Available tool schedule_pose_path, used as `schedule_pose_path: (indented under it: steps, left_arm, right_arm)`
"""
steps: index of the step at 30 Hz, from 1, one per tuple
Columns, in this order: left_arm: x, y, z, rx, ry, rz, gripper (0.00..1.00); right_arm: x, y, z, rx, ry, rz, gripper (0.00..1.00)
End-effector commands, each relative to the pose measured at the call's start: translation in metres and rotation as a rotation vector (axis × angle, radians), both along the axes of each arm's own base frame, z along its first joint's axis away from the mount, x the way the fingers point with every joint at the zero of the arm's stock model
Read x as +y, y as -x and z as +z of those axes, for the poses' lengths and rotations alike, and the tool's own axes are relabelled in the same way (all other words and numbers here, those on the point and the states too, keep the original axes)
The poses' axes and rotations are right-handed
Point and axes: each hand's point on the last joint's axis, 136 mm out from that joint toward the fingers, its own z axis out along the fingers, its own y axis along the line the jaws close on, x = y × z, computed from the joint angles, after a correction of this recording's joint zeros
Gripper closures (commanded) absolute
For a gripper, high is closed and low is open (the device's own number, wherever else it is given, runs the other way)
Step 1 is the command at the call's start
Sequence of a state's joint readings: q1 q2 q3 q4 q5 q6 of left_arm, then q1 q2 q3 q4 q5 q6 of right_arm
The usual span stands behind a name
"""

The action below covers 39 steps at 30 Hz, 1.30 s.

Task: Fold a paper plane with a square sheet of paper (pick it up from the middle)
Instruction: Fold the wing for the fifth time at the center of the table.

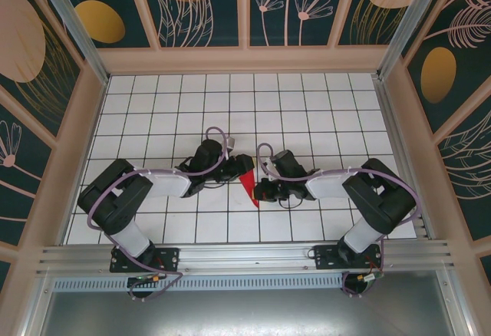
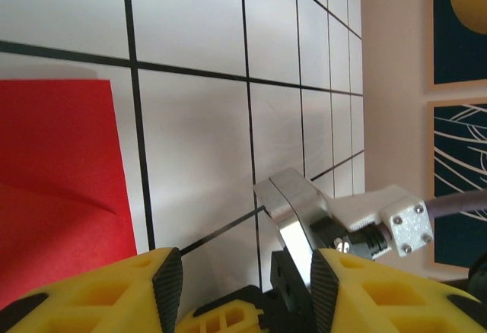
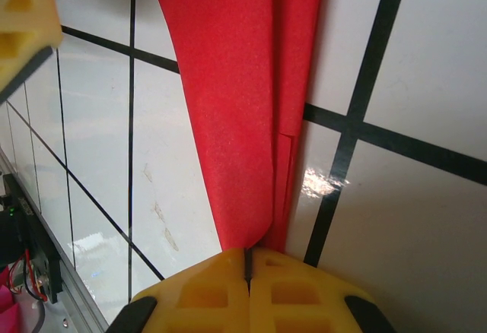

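The paper plane is a slim red folded wedge standing at the table's middle, its sharp tip pointing toward the near edge. My right gripper is shut on the paper's lower edge. In the right wrist view, the folded red layers run straight up out of the closed yellow fingers. My left gripper is at the paper's far end. It stands open with nothing between its pads, and a flat red panel of the paper lies off to its left.
The white grid-tiled table stretches back to dark teal walls with beige frames on three sides. An aluminium rail runs along the near edge by the arm bases. A metal and white part of the right arm sits close in front of my left fingers.
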State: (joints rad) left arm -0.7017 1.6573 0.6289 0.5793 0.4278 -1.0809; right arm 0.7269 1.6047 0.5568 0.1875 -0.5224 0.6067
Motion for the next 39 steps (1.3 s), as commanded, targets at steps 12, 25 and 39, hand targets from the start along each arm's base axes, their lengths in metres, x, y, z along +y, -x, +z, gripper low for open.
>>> schedule_pose_path:
  steps: [12, 25, 39]
  left_arm:
    - [-0.016, 0.013, -0.047, 0.108, -0.042, -0.091, 0.52]
    - [0.012, 0.021, -0.095, 0.225, -0.205, -0.002, 0.61]
    - [0.013, 0.02, -0.098, 0.227, -0.225, -0.001, 0.61]
  right_arm:
    - [-0.04, 0.013, -0.044, 0.074, 0.193, -0.061, 0.98]
    - [-0.023, 0.003, 0.006, 0.001, 0.036, -0.092, 0.86]
    - [-0.023, 0.027, 0.001, 0.059, -0.012, -0.029, 0.92]
